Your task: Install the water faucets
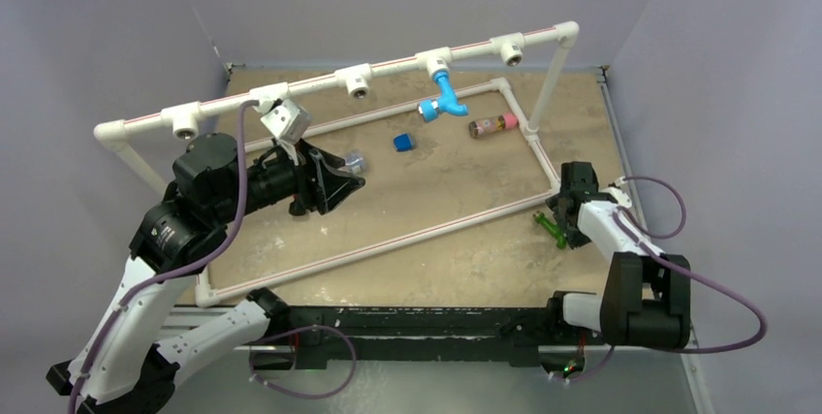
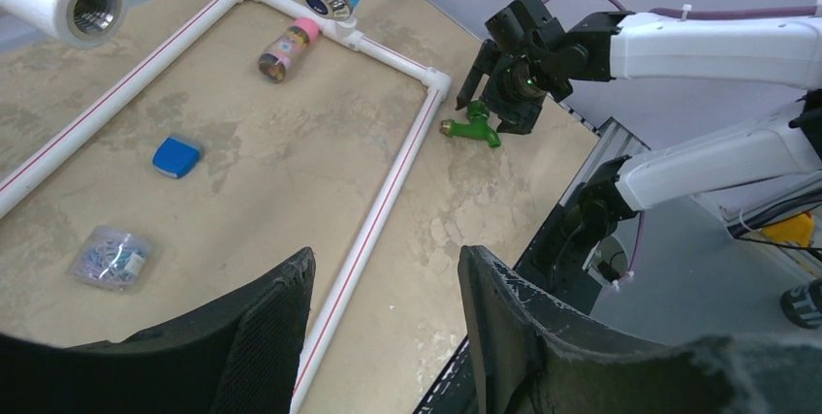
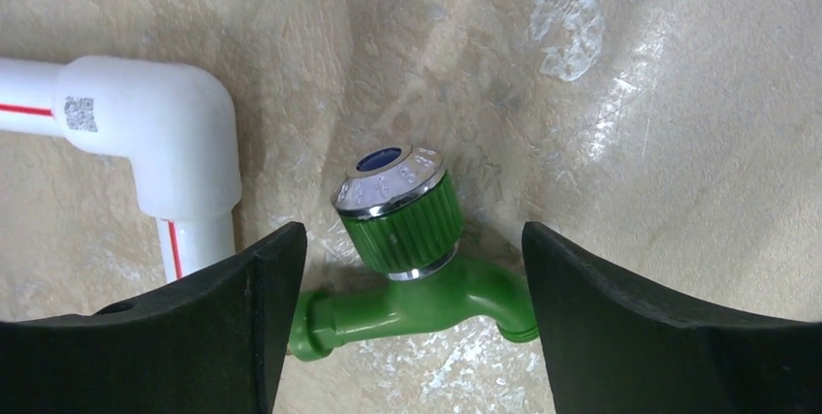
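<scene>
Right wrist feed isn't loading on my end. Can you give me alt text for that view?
A green faucet lies on the tan table between the open fingers of the right gripper, its silvery-rimmed knob facing the camera. A white pipe elbow with a red-striped pipe sits at the picture's left edge.

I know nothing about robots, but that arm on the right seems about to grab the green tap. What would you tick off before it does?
1. Right gripper open: ok, fingers spread wide.
2. Green tap between them: ok, lying flat on the table.
3. Grip clear of the white pipe elbow: cannot tell, it sits close beside one finger.
4. Free socket on the top pipe: ok, several are open.
5. Blue tap out of the way: ok, already mounted on the top pipe.
6. Left gripper clear: ok, open, empty, well off to the other side.
</scene>
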